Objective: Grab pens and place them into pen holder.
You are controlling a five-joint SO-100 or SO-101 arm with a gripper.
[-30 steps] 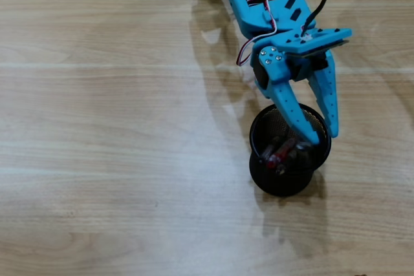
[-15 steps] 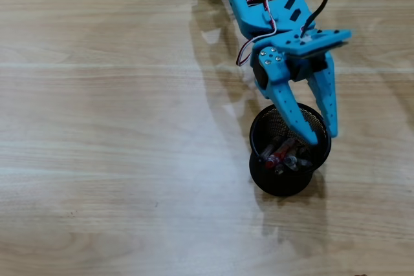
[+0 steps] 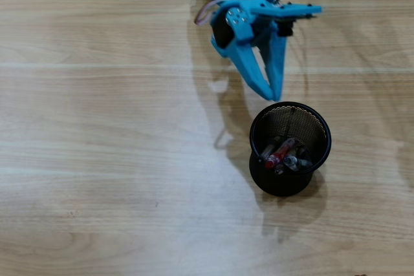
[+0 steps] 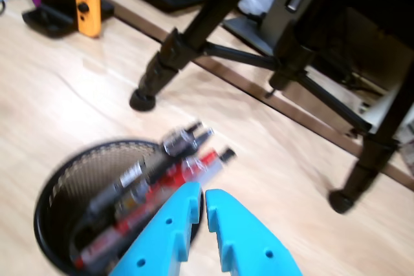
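**Spotter:** Where are the pens?

**Me:** I see the pens [image 3: 283, 154] bunched inside the pen holder [image 3: 259, 135], leaning against its wall with their tips poking above the rim. In the wrist view I make out a red one [image 4: 173, 182] among darker and clear ones, though that picture is blurred and I can't count them for certain. No pen lies loose on the table [image 3: 103, 159] in the overhead view.

**Spotter:** And the tool?

**Me:** My gripper [image 3: 272, 94] sits just beside the holder's near rim, jaws nearly together with only a thin slit between them, holding nothing.

**Spotter:** What worries you?

**Me:** I judge the job essentially done, so the risk is my own exit. The fingertips are close to the rim; a low swing could clip it or snag a protruding pen, tipping the light mesh cup and spilling everything.
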